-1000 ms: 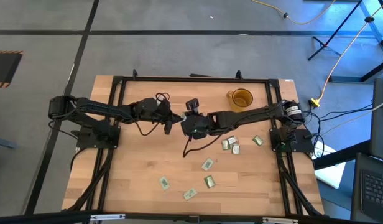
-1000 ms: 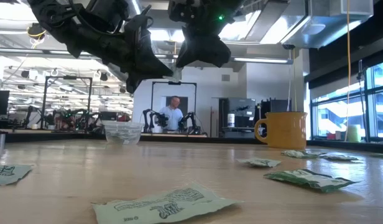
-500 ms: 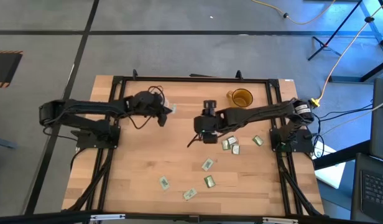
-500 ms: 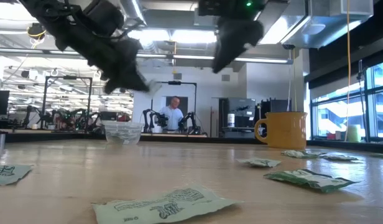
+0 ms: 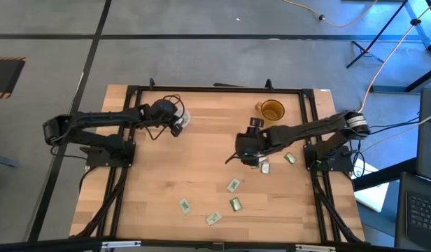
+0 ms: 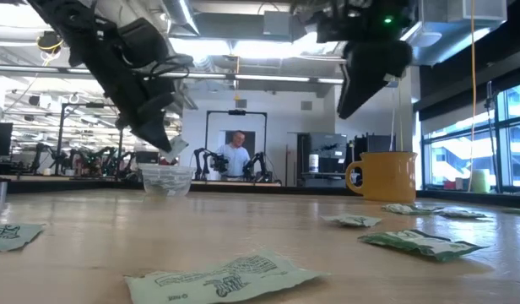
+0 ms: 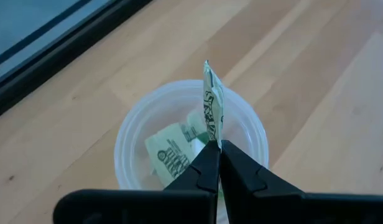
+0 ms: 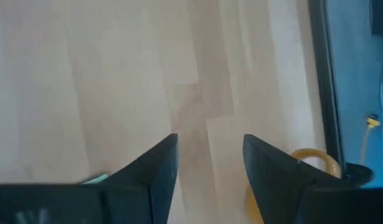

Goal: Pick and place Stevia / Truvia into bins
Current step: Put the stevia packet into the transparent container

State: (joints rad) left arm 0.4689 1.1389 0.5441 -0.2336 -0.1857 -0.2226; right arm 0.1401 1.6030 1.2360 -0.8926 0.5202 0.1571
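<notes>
While your left gripper (image 7: pixel 214 163) hangs just above the clear plastic cup (image 7: pixel 139 135), its two dark fingers are pressed together on one sachet (image 7: pixel 212 106), which stands on its edge between them, thin and flat, green print on white paper. You can see more sachets lying inside this cup (image 7: pixel 171 152), folded a little against the smooth round wall. From above, the cup (image 5: pixel 182 120) sits near the back left part of the wooden table (image 5: pixel 194 175), and the left gripper (image 5: pixel 175 128) is right at it. Your right gripper (image 8: pixel 209 163) has its fingers apart with nothing between them; it is over bare light wood, and the table's grain runs in long pale boards. From above, this gripper (image 5: pixel 247 152) is near the middle of the table, just beside a small group of sachets (image 5: pixel 259 164). The amber mug (image 5: pixel 271 110), round and opaque with a side handle, stands behind it toward the back edge. Other sachets (image 5: pixel 234 185) lie flat and scattered on the front half of the table, well apart from both cups. In the low view one crumpled sachet (image 6: pixel 226 278) lies closest to the camera.
</notes>
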